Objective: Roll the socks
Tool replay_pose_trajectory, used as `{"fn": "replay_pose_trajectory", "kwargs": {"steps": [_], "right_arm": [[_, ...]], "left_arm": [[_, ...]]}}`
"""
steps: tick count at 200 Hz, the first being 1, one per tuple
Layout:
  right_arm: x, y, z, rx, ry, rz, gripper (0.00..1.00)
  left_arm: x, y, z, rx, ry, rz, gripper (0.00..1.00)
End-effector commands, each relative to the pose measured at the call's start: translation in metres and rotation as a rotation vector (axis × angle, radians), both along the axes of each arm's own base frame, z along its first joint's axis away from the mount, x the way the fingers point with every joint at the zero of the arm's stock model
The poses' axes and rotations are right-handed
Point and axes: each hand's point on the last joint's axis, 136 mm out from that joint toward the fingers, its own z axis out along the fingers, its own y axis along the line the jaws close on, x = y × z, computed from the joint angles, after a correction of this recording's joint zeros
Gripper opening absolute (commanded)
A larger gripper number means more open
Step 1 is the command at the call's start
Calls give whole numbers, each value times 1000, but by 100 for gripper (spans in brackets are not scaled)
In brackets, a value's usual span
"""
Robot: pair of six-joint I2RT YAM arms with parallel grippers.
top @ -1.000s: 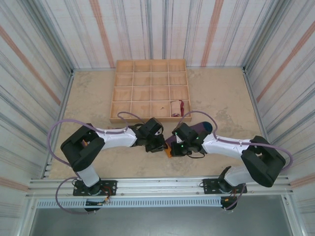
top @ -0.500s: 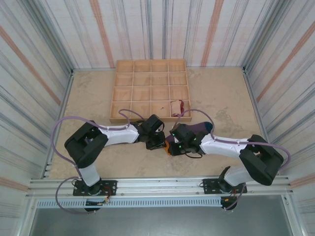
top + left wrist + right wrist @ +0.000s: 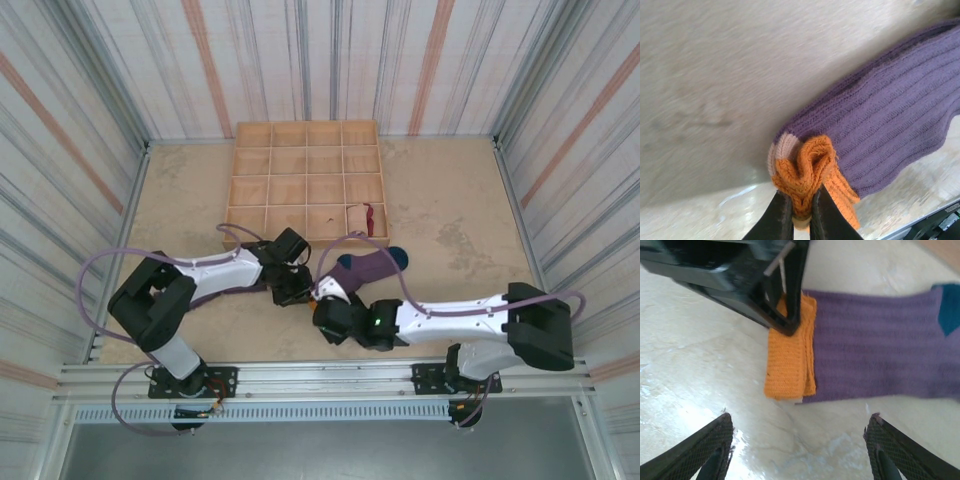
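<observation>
Nothing readable here
No labels, brands or numbers I can make out on the purple sock [image 3: 890, 120] or the wooden tray [image 3: 306, 124].

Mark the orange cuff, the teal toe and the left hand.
orange cuff [image 3: 790, 357]: right wrist view, middle of the flat folded band.
teal toe [image 3: 398, 258]: top external view, centre of the toe cap.
left hand [image 3: 801, 194]: left wrist view, midway between the fingertips where they pinch the cuff.
</observation>
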Motion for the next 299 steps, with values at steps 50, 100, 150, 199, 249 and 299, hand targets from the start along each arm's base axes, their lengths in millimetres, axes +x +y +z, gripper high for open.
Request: {"fn": "replay_pose_trajectory", "kwargs": {"steps": [50,100,150,199,249,299], "right_arm": [[3,52,-23,-218,-289,110,69],[8,57,-52,-364,-324,97,64],[13,53,-73,-420,-315,65,37],[12,54,-73,-369,-265,52,0],[11,50,-73,-240,-145,49,0],[15,43,-78,-117,0,15,0]], "left_arm": [[-26,28,9,13,70,-37,0],[-31,35,10,4,81,-37,0],[-32,38,14,-2,78,-46,0],[-31,44,18,-7,59,-41,13],[-28,49,29,-54,37,-5,54],[-23,63,42,-76,-5,41,73]]}}
